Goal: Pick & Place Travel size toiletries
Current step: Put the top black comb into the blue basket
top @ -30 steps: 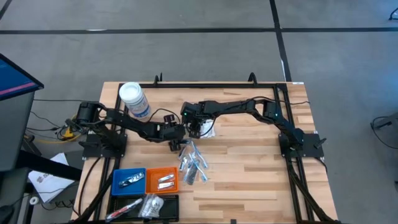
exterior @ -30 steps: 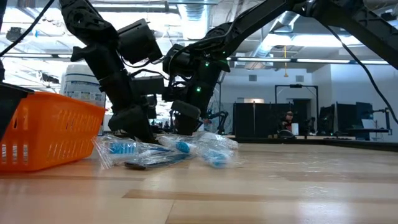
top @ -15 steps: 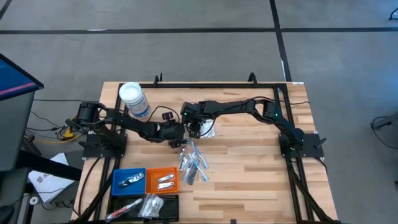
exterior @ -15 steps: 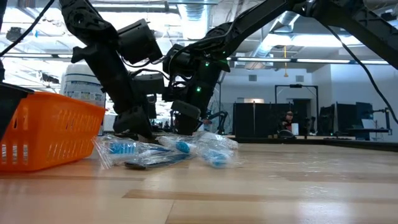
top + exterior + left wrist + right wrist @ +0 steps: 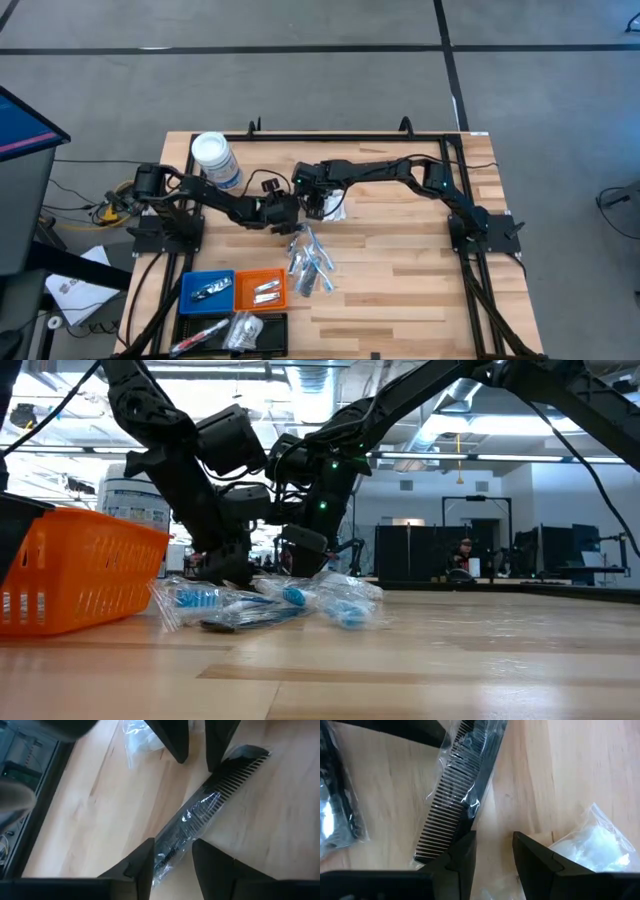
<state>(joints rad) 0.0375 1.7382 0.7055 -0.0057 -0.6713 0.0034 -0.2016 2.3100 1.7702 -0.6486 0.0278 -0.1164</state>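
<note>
Both hands are facing off over the wrapped black comb [image 5: 210, 805], its long axis bridging left hand [image 5: 172, 862] and right hand [image 5: 492, 855], each half-open, neither gripping.

Two matte black jointed arms, left arm [image 5: 215, 203] and right arm [image 5: 385, 172], trail thin black cables; small green lights glow on the right arm's housings; blunt dark wedge-shaped fingers [image 5: 142, 865].

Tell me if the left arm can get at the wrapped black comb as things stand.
Probably yes. The left tool sits right at one end of the wrapped black comb, with nothing between them. The right tool crowds the comb's other end, so the two could clash.
</note>
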